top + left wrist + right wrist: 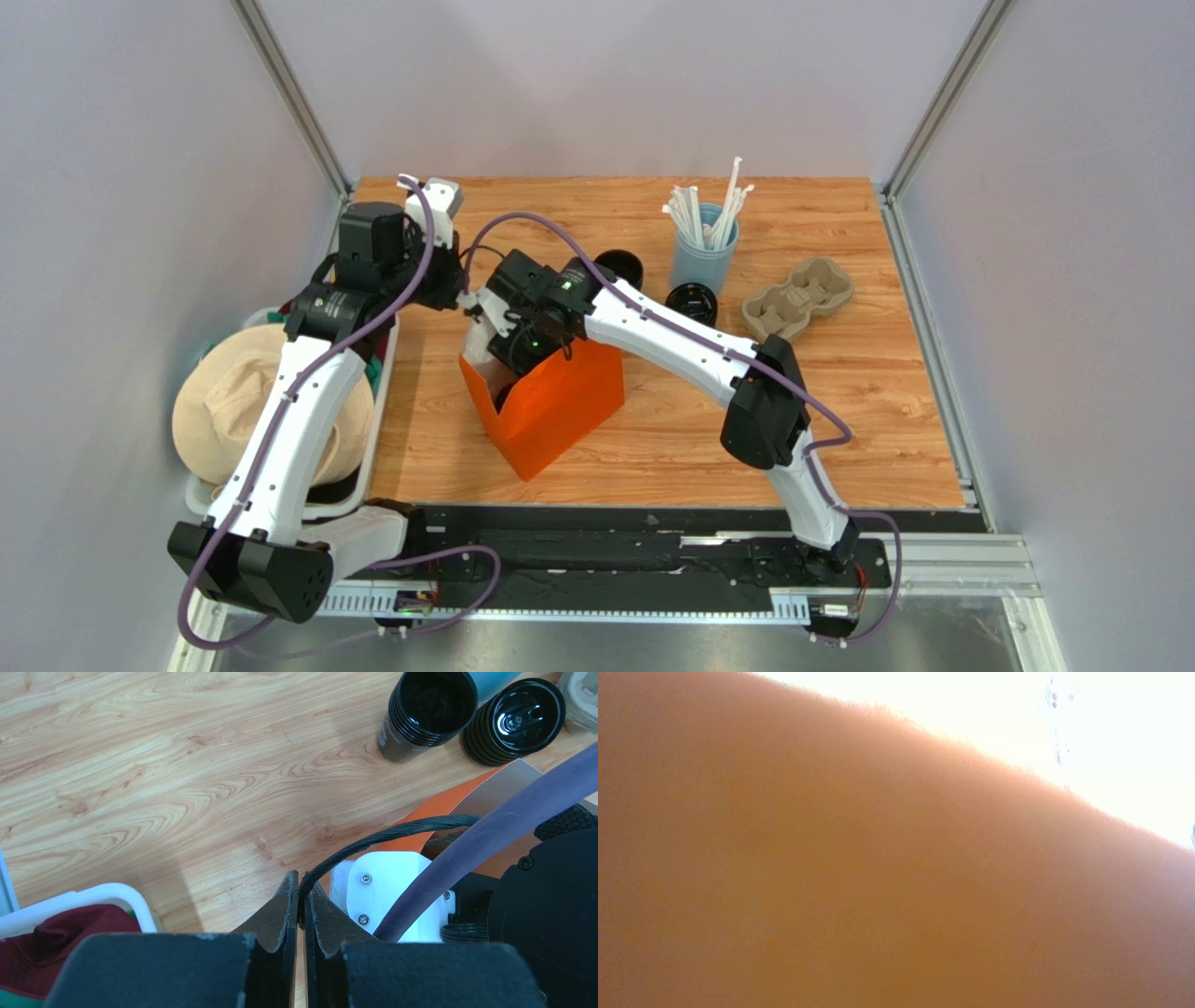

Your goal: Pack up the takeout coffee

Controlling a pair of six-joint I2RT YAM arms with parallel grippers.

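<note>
Pale grey walls point(603, 84) enclose a wood-grain table point(898, 364) under bright, even light.

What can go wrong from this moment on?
1. The right gripper is down inside the orange bag, and its wrist camera shows only orange blur. It may catch the bag wall when it pulls out.
2. The left gripper pinches only the thin black handle cord. If that slips, the bag could sag or tip.
</note>
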